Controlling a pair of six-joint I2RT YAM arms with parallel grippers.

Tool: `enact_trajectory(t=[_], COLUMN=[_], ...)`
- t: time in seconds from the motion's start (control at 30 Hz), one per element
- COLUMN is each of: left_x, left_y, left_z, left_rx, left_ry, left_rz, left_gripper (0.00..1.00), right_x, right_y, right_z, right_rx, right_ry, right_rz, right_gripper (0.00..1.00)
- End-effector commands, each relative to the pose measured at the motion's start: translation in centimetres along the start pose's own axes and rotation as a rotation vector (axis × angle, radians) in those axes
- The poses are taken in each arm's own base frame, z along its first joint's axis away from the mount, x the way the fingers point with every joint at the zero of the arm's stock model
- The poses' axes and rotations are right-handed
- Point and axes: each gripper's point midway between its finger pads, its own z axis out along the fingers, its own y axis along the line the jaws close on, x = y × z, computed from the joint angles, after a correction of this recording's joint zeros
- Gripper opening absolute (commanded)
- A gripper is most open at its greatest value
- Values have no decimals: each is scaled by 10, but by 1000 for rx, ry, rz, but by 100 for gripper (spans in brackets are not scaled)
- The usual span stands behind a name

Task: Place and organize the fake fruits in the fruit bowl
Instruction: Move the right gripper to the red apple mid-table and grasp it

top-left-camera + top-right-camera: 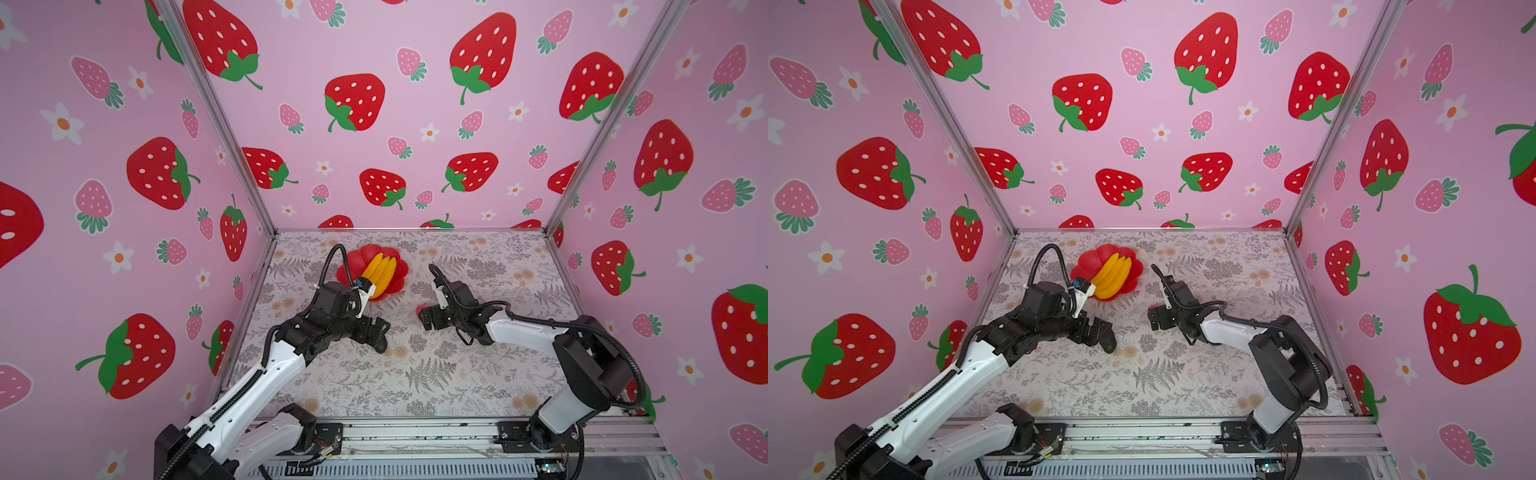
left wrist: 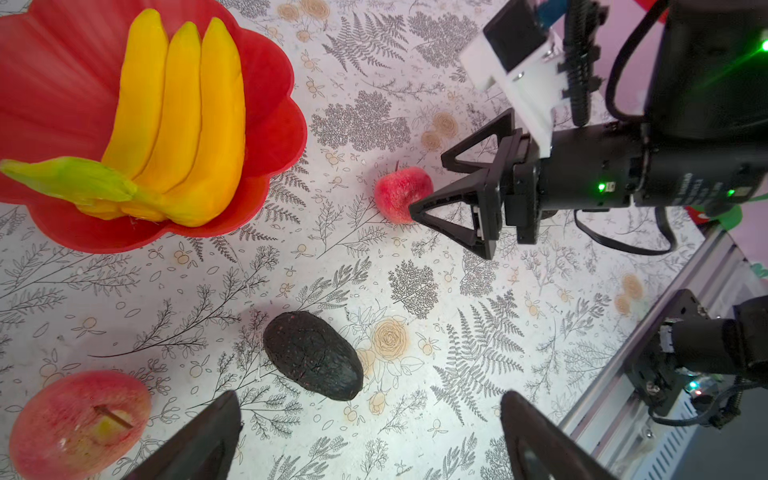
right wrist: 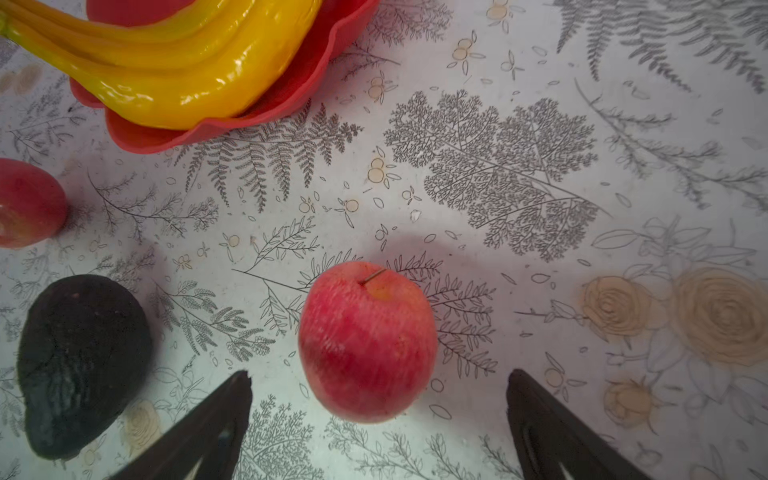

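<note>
Floral tabletop [image 2: 291,257]: left fingers [image 2: 199,440] and right fingers [image 3: 224,407] gaped empty; 1 apple [image 3: 368,340], probably light, rigid and slick, wanted pinching across its middle.

The left arm [image 1: 274,365] and the right arm [image 1: 515,328] have glossy white shells joined by black motor housings, with black ribbed cables [image 2: 579,62] running along them. The right gripper [image 2: 427,183] has hollow triangular black fingers [image 2: 424,208]. Behind them sit small green lights [image 2: 601,187] and a white camera bracket [image 2: 528,95].
</note>
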Motion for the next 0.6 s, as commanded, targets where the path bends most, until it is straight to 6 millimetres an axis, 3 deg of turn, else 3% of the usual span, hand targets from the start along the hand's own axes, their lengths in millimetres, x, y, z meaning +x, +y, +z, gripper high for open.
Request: enact_trajectory(t=[0.0,0.33,0.57], left_x=[-18,-12,-15], left_y=[0,10,11], left_z=[-8,-6,-6], left_rx=[-48,-112,-120], left_ry=[-24,-28,-29], left_rz=[29,37,45], left_gripper=[99,99,99], right_x=[-13,-7,-8], right_y=[2,2,5], right_z=[3,23,31], right_rx=[6,-4,-19], right_ry=[-27,16,18], right_rz=[30,54,53], right_gripper=[97,89,67])
